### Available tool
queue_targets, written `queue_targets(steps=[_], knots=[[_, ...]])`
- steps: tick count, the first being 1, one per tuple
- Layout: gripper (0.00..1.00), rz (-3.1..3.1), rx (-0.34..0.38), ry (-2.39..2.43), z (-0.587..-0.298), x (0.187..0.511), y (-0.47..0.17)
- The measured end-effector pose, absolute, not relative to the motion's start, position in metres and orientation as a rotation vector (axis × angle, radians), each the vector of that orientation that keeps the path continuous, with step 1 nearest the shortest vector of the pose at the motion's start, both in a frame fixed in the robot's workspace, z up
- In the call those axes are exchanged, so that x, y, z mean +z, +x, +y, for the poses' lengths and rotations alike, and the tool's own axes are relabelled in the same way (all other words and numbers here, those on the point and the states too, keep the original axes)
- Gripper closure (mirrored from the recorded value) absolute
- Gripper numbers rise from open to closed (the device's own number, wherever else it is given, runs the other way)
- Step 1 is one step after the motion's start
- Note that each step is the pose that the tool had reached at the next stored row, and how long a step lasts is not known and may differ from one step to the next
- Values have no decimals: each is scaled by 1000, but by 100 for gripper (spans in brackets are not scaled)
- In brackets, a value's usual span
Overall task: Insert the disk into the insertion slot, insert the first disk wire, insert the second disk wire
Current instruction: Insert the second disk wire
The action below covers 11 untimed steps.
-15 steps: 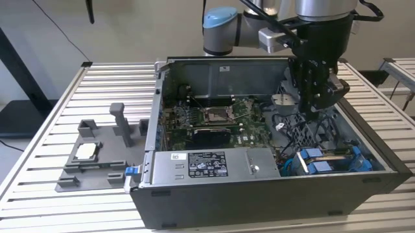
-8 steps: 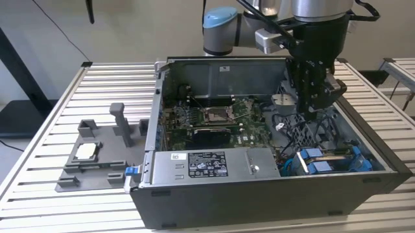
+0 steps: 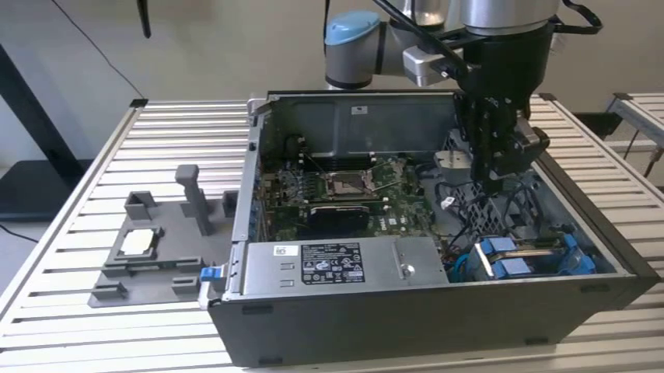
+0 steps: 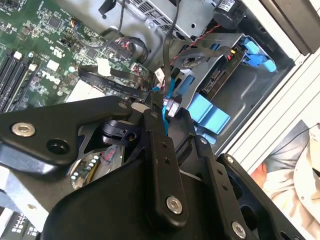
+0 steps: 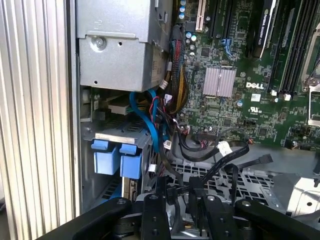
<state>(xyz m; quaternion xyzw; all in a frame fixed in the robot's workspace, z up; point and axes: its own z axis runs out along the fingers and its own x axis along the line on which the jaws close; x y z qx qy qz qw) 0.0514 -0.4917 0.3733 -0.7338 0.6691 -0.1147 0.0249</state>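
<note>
The black two-fingered pincer [image 4: 161,107] is partly open. The open grey computer case [image 3: 415,334] stands on a slatted silver surface [image 3: 62,241].

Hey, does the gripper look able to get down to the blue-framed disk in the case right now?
Probably yes: the case is open on top and the gripper hangs inside it near the disk, though loose cables lie across the way.
</note>
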Motion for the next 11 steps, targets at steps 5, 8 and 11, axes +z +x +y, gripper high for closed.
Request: queue_targets(steps=[5, 8, 11], knots=[[67, 2070, -358, -2271, -492, 373, 51], [67, 2072, -366, -2274, -492, 373, 51], [69, 2071, -374, -2274, -492, 372, 51]])
